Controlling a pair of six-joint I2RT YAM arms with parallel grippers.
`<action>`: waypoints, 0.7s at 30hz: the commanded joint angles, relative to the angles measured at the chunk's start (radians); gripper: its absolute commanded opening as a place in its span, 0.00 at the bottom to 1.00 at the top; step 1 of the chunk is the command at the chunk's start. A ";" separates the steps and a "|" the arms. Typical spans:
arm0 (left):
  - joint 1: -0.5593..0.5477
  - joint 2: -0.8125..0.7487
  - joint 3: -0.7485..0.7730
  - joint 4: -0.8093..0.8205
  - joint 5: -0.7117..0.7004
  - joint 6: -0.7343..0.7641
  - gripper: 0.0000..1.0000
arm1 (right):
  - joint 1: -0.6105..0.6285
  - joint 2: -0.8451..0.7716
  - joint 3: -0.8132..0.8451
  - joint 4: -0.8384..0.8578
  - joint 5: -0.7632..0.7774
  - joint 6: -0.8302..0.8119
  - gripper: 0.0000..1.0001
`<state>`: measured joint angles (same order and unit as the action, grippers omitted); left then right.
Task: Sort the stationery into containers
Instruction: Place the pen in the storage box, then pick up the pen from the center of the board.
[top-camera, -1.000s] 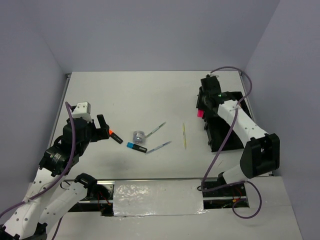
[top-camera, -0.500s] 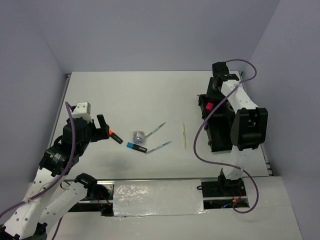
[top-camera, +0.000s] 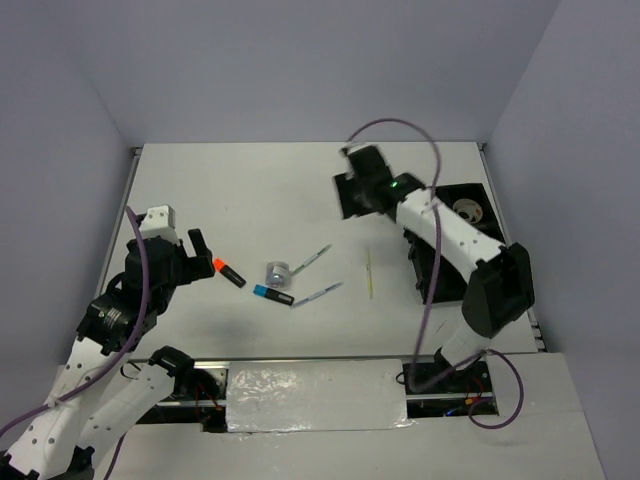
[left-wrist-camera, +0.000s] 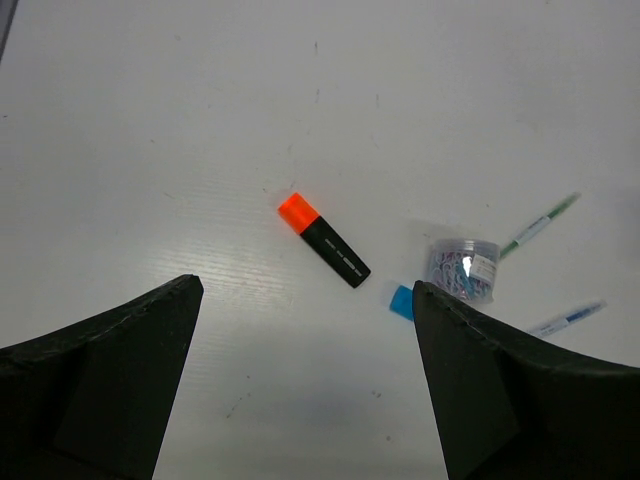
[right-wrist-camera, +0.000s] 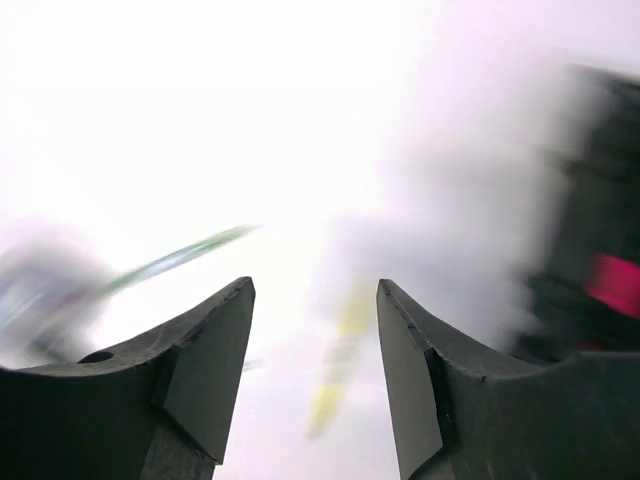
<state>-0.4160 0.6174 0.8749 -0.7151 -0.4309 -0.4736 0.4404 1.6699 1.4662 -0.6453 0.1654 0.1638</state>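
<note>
My left gripper is open and empty, just left of the orange-capped highlighter. In the left wrist view it hangs near that highlighter, a blue cap and the small silver cylinder. The blue-capped highlighter, the cylinder, two white pens and the yellowish stick lie mid-table. My right gripper is open and empty above the table, left of the black organiser tray. Its blurred wrist view shows the stick below and a pink cap in the tray.
A tape roll sits in the tray's far compartment. Grey walls close in the white table on three sides. The right arm's purple cable loops above the table's far side.
My right arm has swung left from over the tray to above the table, and its jaws no longer hold the pink highlighter. The left arm has barely moved.
</note>
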 joint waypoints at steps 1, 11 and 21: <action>-0.003 -0.021 0.030 -0.018 -0.097 -0.049 0.99 | 0.254 -0.139 -0.123 0.203 -0.148 -0.124 0.59; 0.005 -0.091 0.032 -0.041 -0.169 -0.077 0.99 | 0.638 0.149 -0.047 0.302 -0.084 -0.236 0.58; 0.005 -0.070 0.029 -0.027 -0.137 -0.062 0.99 | 0.710 0.258 -0.063 0.329 -0.029 -0.233 0.58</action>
<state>-0.4149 0.5385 0.8757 -0.7742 -0.5705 -0.5323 1.1477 1.9369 1.3861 -0.3763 0.1062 -0.0654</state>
